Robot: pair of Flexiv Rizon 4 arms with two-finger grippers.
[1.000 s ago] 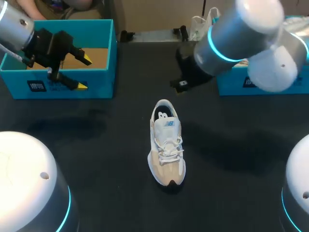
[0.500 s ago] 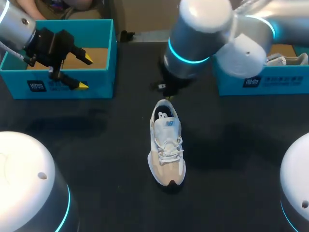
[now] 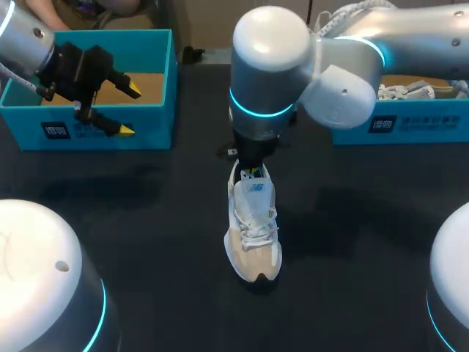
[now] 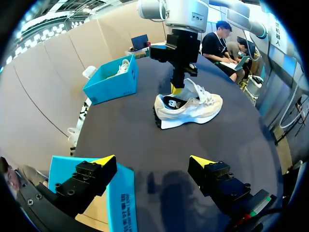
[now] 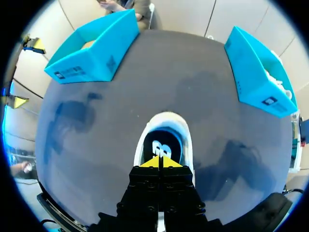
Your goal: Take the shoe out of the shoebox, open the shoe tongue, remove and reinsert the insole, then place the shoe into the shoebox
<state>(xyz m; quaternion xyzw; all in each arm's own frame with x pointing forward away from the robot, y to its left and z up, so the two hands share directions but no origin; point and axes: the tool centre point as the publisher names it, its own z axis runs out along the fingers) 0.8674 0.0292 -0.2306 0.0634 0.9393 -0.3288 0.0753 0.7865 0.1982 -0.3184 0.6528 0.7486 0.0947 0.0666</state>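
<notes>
While right arm (image 3: pixel 267 81) hangs over shoe (image 3: pixel 253 235) heel, jaws together

Silver arms (image 3: pixel 272 70), cyan rings (image 3: pixel 261 111), black yellow-tipped grippers (image 3: pixel 128 110)
</notes>
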